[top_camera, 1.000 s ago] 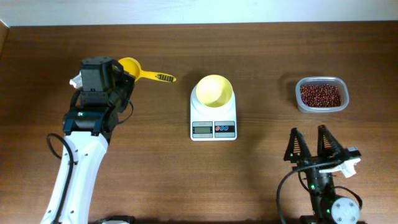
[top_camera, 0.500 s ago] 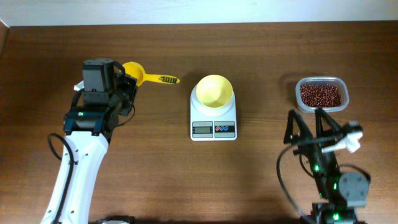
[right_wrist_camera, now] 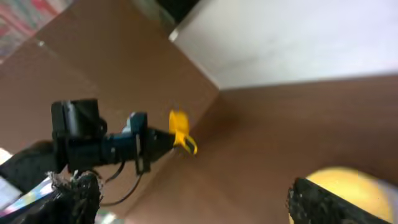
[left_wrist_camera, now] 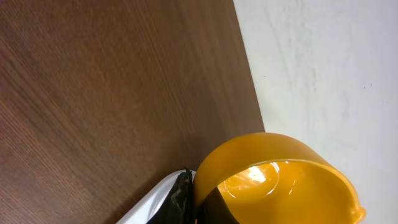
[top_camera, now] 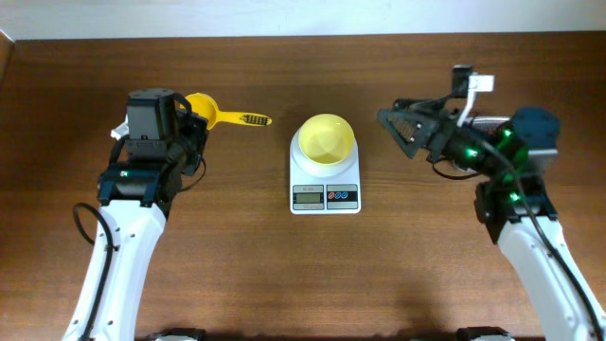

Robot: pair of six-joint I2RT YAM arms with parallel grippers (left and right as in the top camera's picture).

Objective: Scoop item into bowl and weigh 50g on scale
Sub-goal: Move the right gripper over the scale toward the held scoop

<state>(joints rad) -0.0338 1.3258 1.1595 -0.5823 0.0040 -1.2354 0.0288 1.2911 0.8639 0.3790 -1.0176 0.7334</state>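
Barely into the scooping step, with left hand (top_camera: 197, 121) clamped on the yellow scoop (top_camera: 204, 104) and right hand (top_camera: 396, 131) spread empty, the bowl (top_camera: 327, 137) on the scale (top_camera: 326, 196) just beyond its fingertips. No beans in view; next calls for taking the scoop's handle with the right hand.

**Wooden table with a scale**

A dark brown wood-grain table (top_camera: 284, 275) fills nearly the whole overhead frame, its far edge meeting a pale wall (top_camera: 303, 14) along the top. A white scale (top_camera: 325, 185) lies flat on it just above centre, display (top_camera: 307, 197) and red and blue buttons (top_camera: 343, 197) toward the frame's lower edge.
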